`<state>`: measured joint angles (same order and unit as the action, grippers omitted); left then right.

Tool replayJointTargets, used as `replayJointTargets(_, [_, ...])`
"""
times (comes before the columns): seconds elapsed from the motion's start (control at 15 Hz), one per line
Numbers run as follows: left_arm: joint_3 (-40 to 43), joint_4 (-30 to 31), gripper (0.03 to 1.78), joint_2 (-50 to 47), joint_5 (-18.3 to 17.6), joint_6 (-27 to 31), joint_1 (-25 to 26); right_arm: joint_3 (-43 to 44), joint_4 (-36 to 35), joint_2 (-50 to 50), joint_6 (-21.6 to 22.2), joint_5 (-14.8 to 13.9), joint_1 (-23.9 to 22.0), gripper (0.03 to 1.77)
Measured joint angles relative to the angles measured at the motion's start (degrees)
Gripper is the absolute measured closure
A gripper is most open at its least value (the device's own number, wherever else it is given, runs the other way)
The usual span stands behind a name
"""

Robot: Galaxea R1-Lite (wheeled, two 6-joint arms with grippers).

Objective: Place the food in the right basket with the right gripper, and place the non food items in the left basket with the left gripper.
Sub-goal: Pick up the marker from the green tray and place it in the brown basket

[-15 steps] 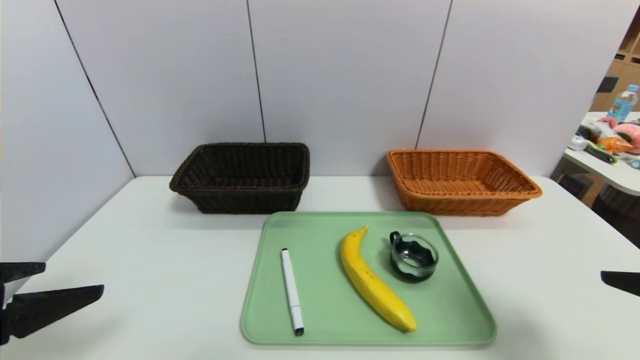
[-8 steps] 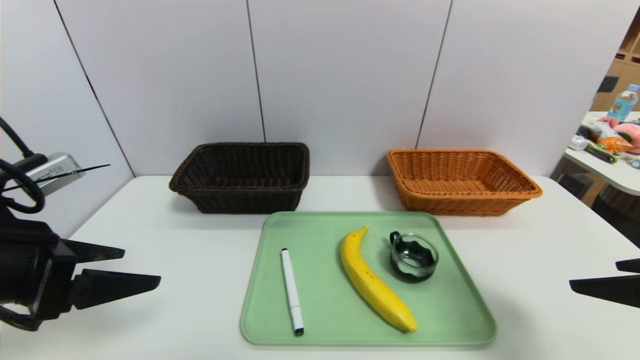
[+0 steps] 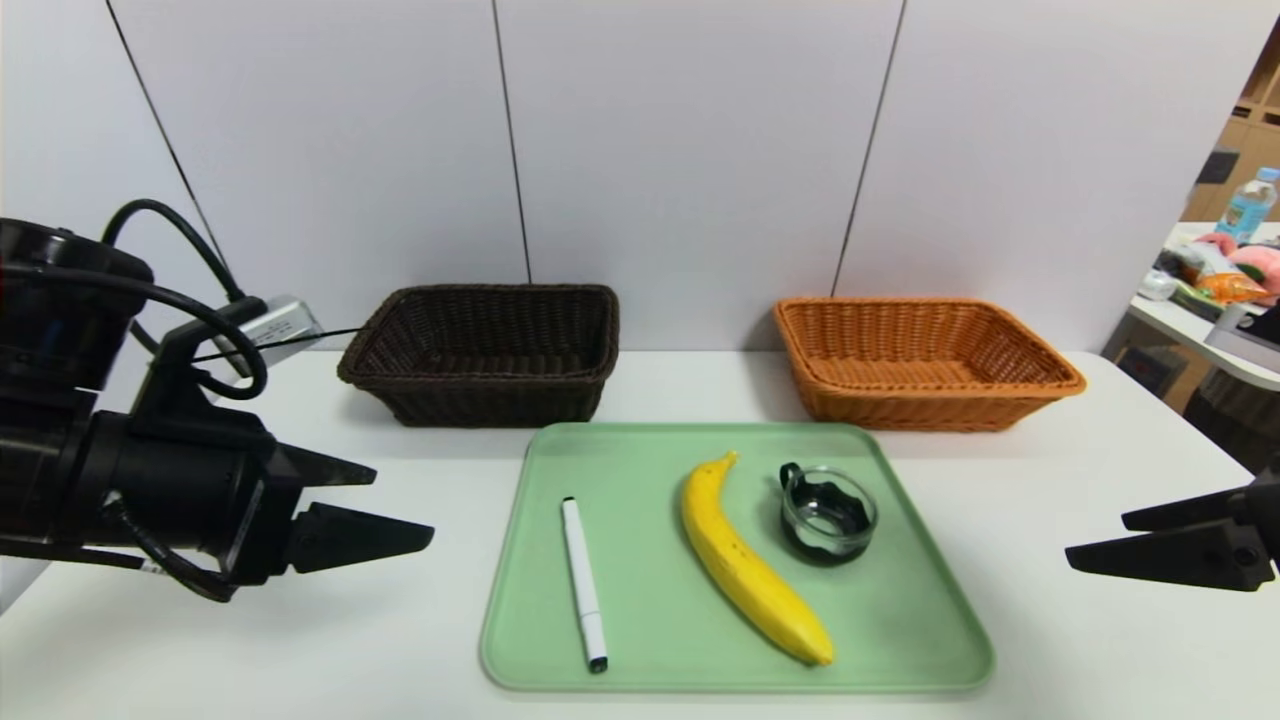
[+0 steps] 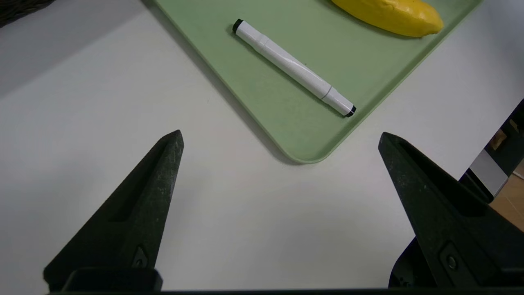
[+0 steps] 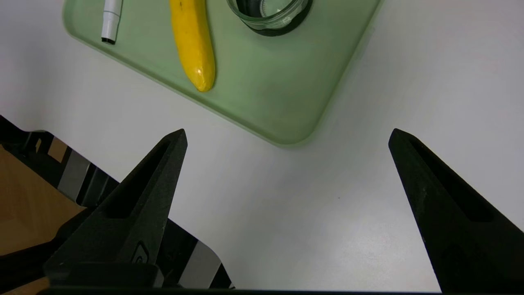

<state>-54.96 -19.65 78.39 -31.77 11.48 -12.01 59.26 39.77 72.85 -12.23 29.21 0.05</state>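
On the green tray (image 3: 900,630) lie a white marker (image 3: 582,582), a yellow banana (image 3: 748,572) and a small glass jar (image 3: 827,513) with a black base. A dark brown basket (image 3: 485,352) stands at the back left, an orange basket (image 3: 920,362) at the back right. My left gripper (image 3: 402,505) is open over the table left of the tray, with the marker (image 4: 292,67) ahead of its jaws. My right gripper (image 3: 1095,539) is open over the table right of the tray, the banana (image 5: 192,45) and jar (image 5: 268,14) beyond it.
The white table (image 3: 400,650) has bare room on both sides of the tray. Its front edge shows in the right wrist view. A side table (image 3: 1215,340) with clutter stands at the far right.
Both arms have come in from the frame edges toward the tray; the left arm advanced much further. Both grippers stayed open. The objects on the tray have not moved.
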Motion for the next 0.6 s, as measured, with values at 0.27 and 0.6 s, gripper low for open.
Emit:
replayJointTargets(0.27, [0.38, 4.24, 0.12, 2.62, -4.39, -0.16, -4.08, -2.71, -7.94, 0.6, 0.05, -0.52, 0.0, 0.1])
replayJointTargets(0.6, [3.66, 12.96, 0.12, 3.73, -4.43, 1.94, -8.5, -1.9, -8.11, 1.12, -7.12, -4.0, 0.83, 0.1])
